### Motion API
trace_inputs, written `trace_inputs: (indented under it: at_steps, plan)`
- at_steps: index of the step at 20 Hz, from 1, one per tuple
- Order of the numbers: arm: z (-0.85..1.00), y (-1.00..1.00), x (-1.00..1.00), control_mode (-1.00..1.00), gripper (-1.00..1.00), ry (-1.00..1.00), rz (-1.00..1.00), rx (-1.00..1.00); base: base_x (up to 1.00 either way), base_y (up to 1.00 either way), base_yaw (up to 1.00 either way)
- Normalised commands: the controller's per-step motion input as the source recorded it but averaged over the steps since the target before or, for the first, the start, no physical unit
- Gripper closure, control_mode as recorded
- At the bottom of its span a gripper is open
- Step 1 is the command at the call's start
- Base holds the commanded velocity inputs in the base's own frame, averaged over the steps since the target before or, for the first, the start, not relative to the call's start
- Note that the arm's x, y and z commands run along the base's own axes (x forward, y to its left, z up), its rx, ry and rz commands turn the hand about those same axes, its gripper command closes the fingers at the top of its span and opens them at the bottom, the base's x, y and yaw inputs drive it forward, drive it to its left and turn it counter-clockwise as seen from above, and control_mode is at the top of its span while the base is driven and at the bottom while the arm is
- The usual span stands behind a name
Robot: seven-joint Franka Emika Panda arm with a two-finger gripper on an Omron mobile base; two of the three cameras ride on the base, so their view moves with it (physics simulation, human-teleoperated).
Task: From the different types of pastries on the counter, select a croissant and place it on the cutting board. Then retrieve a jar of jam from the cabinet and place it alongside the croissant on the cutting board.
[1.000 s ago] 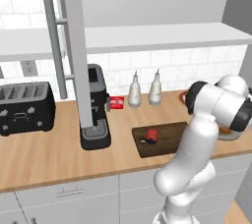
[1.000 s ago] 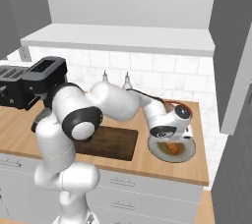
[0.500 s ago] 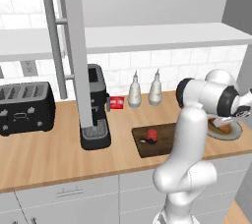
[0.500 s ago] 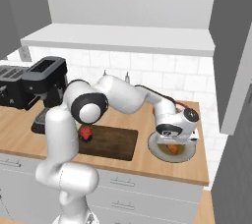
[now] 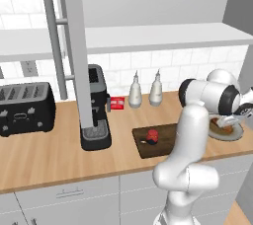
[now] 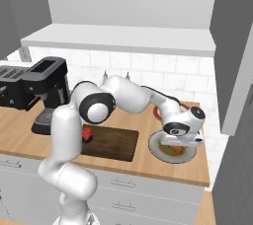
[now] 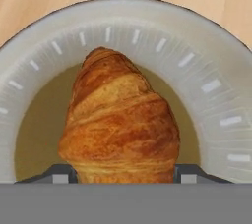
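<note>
Your jaws are straddling the croissant (image 7: pixel 120 125) spread wide; closing off-centre risks it slipping across the plate (image 7: pixel 216 70) toward 12 o'clock

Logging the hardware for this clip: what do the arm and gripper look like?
The arm is glossy white, built of rounded tubular links with dark grey-black discs at the joints. The gripper sits on a white hand and has two small dark finger tips. No cables can be made out.
</note>
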Motion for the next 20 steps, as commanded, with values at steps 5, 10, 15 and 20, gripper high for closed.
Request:
trace_inputs:
  at_steps: [5,10,15,20]
  plan:
    - [0.97,0.1,-0.24,-1.0,1.0,0.0,0.0,0.1,0.0,0.0,0.0]
    - [0.61,0.56,-0.41,-1.0,1.0,0.0,-0.04,0.01,0.0,0.0,0.0]
    - [-0.07,1.0,-0.53,-1.0,1.0,0.0,-0.13,-0.07,0.0,0.0,0.0]
    - [-0.15,1.0,-0.5,-1.0,1.0,0.0,-0.19,-0.12,0.0,0.0,0.0]
